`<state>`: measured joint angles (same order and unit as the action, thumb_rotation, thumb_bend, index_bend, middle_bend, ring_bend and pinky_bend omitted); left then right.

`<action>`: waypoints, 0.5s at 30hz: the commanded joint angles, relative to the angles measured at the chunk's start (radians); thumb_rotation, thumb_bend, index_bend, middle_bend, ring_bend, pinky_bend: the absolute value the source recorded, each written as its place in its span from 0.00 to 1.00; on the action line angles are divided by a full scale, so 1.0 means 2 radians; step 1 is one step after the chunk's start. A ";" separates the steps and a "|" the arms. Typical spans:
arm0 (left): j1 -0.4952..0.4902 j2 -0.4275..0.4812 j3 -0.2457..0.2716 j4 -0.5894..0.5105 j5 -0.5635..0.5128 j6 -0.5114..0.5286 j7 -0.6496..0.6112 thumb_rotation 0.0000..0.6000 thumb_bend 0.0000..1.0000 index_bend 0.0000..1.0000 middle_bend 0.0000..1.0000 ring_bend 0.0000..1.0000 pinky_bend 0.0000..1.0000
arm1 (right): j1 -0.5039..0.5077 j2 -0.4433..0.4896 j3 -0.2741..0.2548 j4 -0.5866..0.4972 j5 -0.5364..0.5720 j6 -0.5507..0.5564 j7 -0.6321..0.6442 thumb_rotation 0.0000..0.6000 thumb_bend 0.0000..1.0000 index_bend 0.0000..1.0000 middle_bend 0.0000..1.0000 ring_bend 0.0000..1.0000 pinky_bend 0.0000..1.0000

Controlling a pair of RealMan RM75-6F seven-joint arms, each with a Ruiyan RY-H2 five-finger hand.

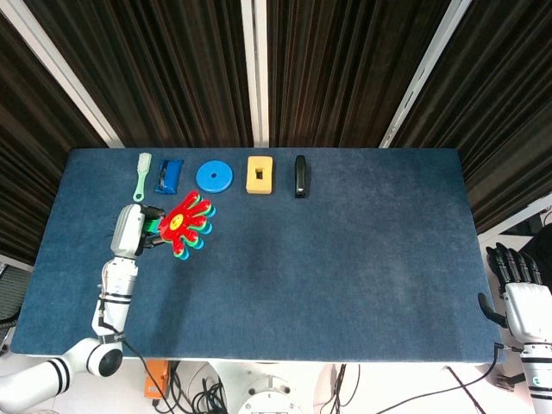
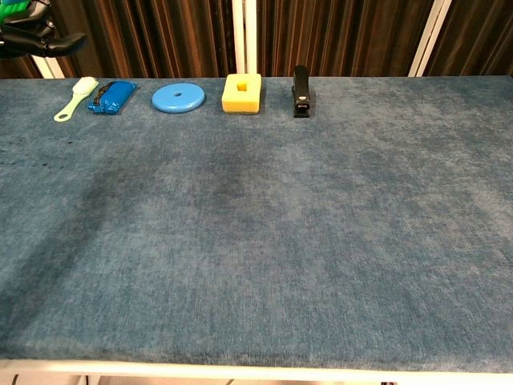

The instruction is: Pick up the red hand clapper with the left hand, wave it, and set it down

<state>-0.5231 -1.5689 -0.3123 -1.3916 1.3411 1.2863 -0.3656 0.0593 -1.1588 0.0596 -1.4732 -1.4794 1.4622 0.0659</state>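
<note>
Head view: left hand (image 1: 142, 226) grips the handle of the red hand clapper (image 1: 185, 222) over the left part of the blue worktop (image 1: 345, 250), its spread paddles pointing right. Right hand (image 1: 516, 285) hangs off the worktop's right edge, holding nothing, fingers apart. Chest view: only dark fingertips of the left hand show at top left, around a bit of green; brush (image 2: 75, 98), blue disc (image 2: 178, 99), yellow block (image 2: 242, 91) and stapler (image 2: 301, 91) line the far edge.

Matt blue cloth on the table (image 2: 321, 241), slightly mottled and felt-like. Glossy red plastic on the clapper (image 1: 185, 222), with green and blue layers behind. Smooth white shell and black fingers on the left hand (image 1: 138, 229). Spongy yellow foam block (image 2: 242, 91). Smooth blue plastic disc (image 2: 178, 99). Shiny black stapler (image 2: 301, 91). Pale green plastic brush (image 2: 77, 98).
</note>
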 commanded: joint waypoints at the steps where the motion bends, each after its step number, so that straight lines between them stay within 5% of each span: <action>1: -0.001 0.004 0.004 0.002 0.006 0.003 0.014 1.00 0.45 1.00 1.00 1.00 1.00 | 0.000 0.000 0.000 0.000 0.000 0.000 0.000 1.00 0.31 0.00 0.00 0.00 0.00; 8: -0.008 0.007 0.020 0.022 0.019 0.001 0.066 1.00 0.63 1.00 1.00 1.00 1.00 | 0.000 0.000 0.000 0.001 0.000 0.000 0.000 1.00 0.31 0.00 0.00 0.00 0.00; 15: -0.022 0.008 0.054 0.085 0.076 0.018 0.184 1.00 0.65 1.00 1.00 1.00 1.00 | 0.001 0.000 0.000 0.000 -0.001 -0.001 0.000 1.00 0.31 0.00 0.00 0.00 0.00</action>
<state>-0.5496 -1.5529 -0.2429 -1.2955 1.4245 1.2960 -0.1136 0.0605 -1.1595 0.0599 -1.4730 -1.4806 1.4609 0.0656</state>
